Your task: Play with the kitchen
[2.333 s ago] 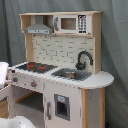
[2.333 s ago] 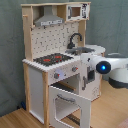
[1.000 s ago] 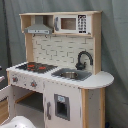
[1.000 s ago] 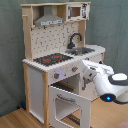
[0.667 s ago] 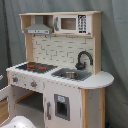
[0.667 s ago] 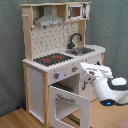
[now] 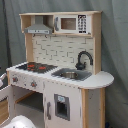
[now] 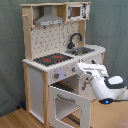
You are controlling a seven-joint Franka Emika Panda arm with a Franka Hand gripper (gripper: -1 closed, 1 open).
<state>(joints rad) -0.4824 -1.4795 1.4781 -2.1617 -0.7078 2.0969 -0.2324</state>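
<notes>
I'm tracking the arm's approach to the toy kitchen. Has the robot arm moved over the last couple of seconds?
Yes. In the second exterior view the arm has swung toward the second exterior view's left and now reaches the kitchen front near the knobs.

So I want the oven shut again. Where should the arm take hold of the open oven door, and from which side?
Best at the free right-hand edge of the oven door, which hangs open, swung outward in the second exterior view. Coming from the front, above the bar handle, a push on that edge should swing it sideways and back toward the kitchen. The arm's gripper is near the knob panel just above.
</notes>
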